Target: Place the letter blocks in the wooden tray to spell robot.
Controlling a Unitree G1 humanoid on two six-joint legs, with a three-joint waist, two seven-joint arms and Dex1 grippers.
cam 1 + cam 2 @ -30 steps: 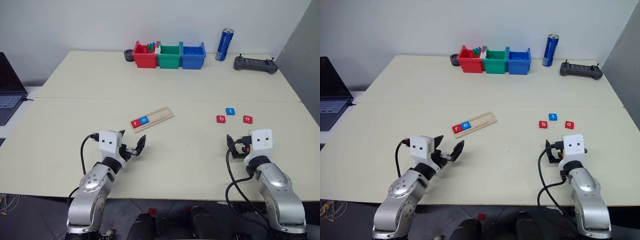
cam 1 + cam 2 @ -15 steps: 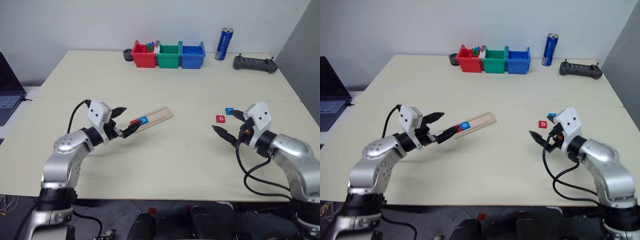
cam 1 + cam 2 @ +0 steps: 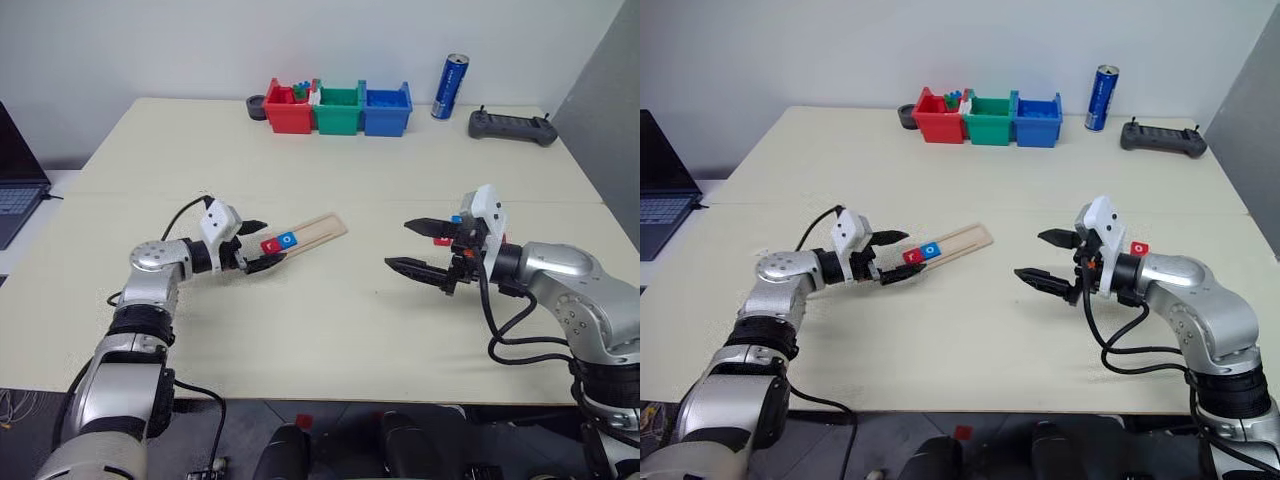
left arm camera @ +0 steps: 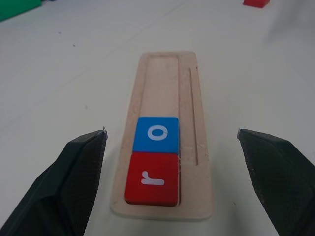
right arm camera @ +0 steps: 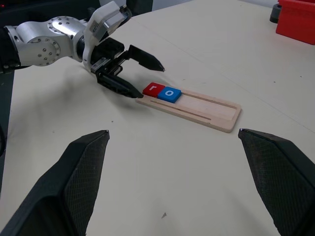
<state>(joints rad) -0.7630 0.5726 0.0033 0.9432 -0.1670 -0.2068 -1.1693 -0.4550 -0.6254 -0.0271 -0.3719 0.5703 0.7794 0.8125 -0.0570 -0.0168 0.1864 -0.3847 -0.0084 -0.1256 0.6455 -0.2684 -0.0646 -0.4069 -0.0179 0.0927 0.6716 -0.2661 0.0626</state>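
The wooden tray (image 3: 322, 228) lies left of the table's centre, with a red r block (image 4: 152, 178) and a blue o block (image 4: 156, 132) side by side at its near left end. My left gripper (image 3: 262, 247) is open, one finger on each side of that end, touching nothing. Right of centre, my right gripper (image 3: 408, 246) is open and empty, pointing left toward the tray. Behind it lie loose letter blocks: a blue one (image 3: 456, 218), a red one (image 3: 441, 241) partly hidden, and another red one (image 3: 1139, 248).
Red (image 3: 288, 110), green (image 3: 338, 111) and blue (image 3: 386, 110) plastic bins stand in a row at the back. A blue can (image 3: 449, 88) and a black controller (image 3: 511, 126) are at the back right. A laptop (image 3: 18, 180) sits off the left edge.
Both arms moved from the table's front edge. The left gripper went forward to the tray's near end. The right gripper swung left and up, and now covers part of the loose blocks.
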